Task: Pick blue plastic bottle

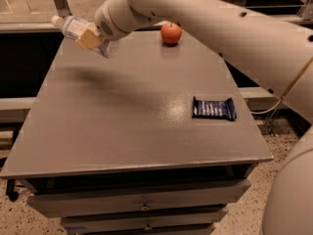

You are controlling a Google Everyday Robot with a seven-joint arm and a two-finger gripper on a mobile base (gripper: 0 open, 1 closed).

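Camera view: outstretched claw point(91, 36) holds bottle point(73, 27) above table point(122, 131).

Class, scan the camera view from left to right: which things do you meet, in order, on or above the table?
Water bottle, gripped by the pincer over the far left corner of the table → apple → dark blue snack bar.
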